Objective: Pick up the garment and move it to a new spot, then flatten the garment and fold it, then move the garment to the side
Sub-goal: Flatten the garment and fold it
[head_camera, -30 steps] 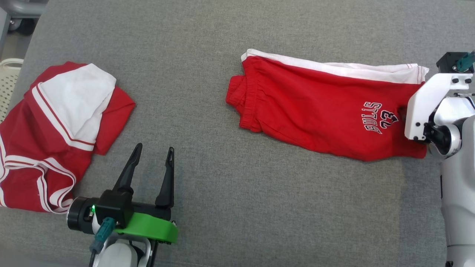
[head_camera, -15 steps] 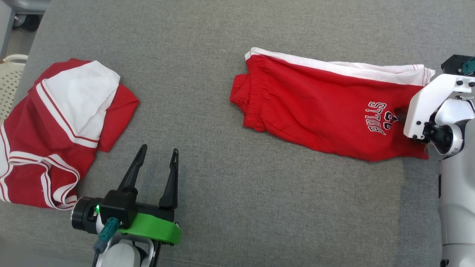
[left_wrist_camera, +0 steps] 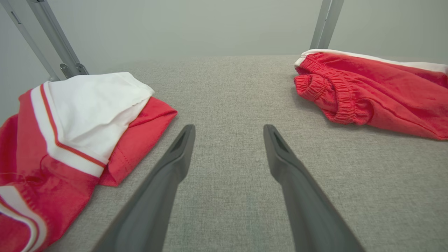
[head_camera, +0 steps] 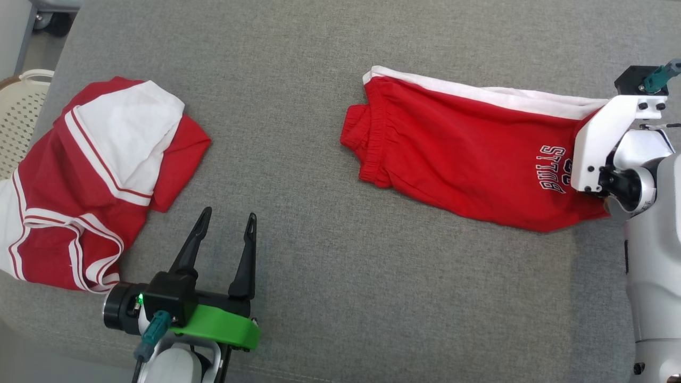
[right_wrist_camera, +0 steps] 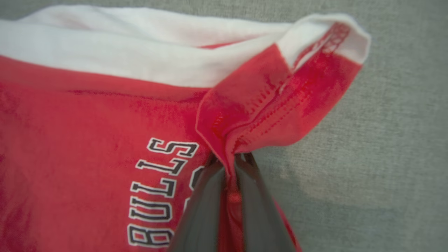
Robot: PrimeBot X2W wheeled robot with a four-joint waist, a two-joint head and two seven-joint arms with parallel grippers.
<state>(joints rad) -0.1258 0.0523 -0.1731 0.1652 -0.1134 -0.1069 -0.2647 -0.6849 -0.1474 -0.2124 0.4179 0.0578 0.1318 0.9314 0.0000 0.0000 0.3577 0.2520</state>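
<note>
The right end effector pinches the hem of the red Bulls shorts, which lie toward the gray counter's right edge, and the left end effector is wide open.

Grey cloth surface: wide and flat, everything lies on it.
Second garment: red and white, crumpled at the left side, with a white panel and a red stripe folded on top.
Cream basket: full of small holes, beside the left edge of the surface.
Metal struts: grey and slanted, at the far side, before a pale wall.
</note>
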